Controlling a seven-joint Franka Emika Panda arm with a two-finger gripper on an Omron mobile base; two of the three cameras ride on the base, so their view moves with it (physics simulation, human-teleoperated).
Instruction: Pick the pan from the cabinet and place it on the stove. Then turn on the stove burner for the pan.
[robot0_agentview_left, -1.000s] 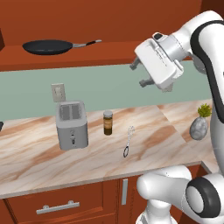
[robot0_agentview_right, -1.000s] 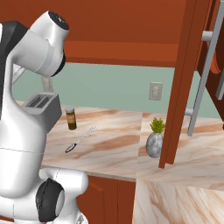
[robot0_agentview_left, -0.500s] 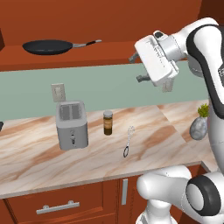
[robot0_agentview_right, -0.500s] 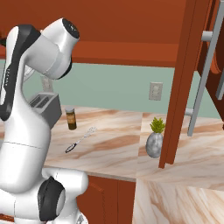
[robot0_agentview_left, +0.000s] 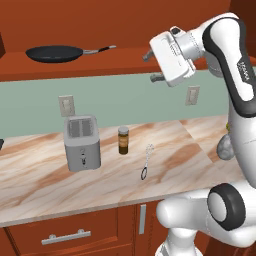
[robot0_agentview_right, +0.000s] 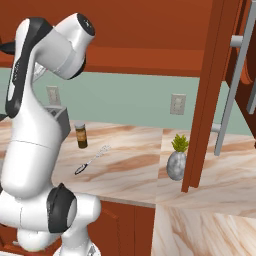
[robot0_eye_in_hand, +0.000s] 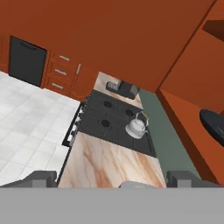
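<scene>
Left base view | pan (robot0_agentview_left: 55, 53): round, shallow, black | cabinet (robot0_agentview_left: 75, 70): reddish-brown wood

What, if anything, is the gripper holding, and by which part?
Nothing. The gripper is open and empty, up beside the cabinet shelf; the pan lies there untouched.

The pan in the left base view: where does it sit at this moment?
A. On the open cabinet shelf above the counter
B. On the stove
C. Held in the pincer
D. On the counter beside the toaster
A: the pan lies on the cabinet shelf, high above the toaster, with the open pincer apart from it.
</scene>
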